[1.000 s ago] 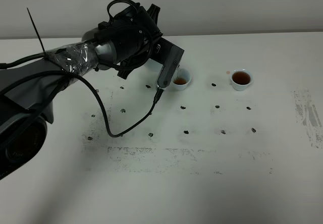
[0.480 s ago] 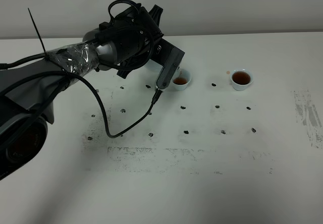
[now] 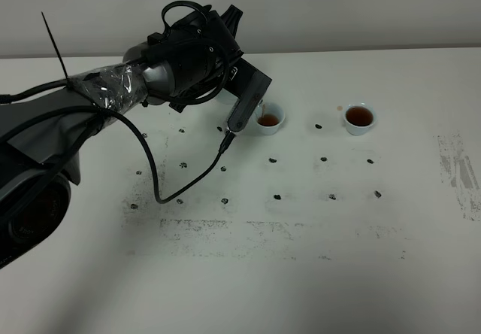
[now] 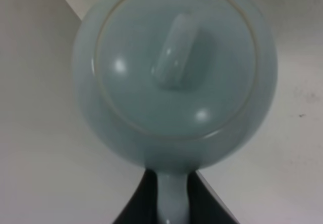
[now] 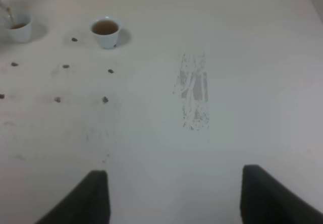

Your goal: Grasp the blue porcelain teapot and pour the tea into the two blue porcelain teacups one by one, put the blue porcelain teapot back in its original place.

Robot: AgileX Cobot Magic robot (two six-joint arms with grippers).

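The blue porcelain teapot (image 4: 174, 77) fills the left wrist view, seen from its lid side. My left gripper (image 4: 171, 196) is shut on its loop handle, with dark fingers (image 4: 133, 211) on either side. In the high view the left arm (image 3: 188, 59) covers the teapot, and a thin stream of tea falls into the nearer of the two blue porcelain teacups (image 3: 269, 119). The other teacup (image 3: 359, 116) stands to its right and holds brown tea. Both teacups (image 5: 19, 28) (image 5: 106, 31) also show in the right wrist view. My right gripper (image 5: 176, 204) is open and empty over bare table.
The white table (image 3: 301, 259) carries small dark marker dots (image 3: 277, 196) in a grid and a scuffed grey patch (image 3: 458, 172) at the right. A black cable (image 3: 161, 183) hangs from the left arm onto the table. The right arm is outside the high view.
The left wrist has tipped a little further and shifted slightly left. A thin stream of tea now shows at the left teacup. The right side is unchanged.
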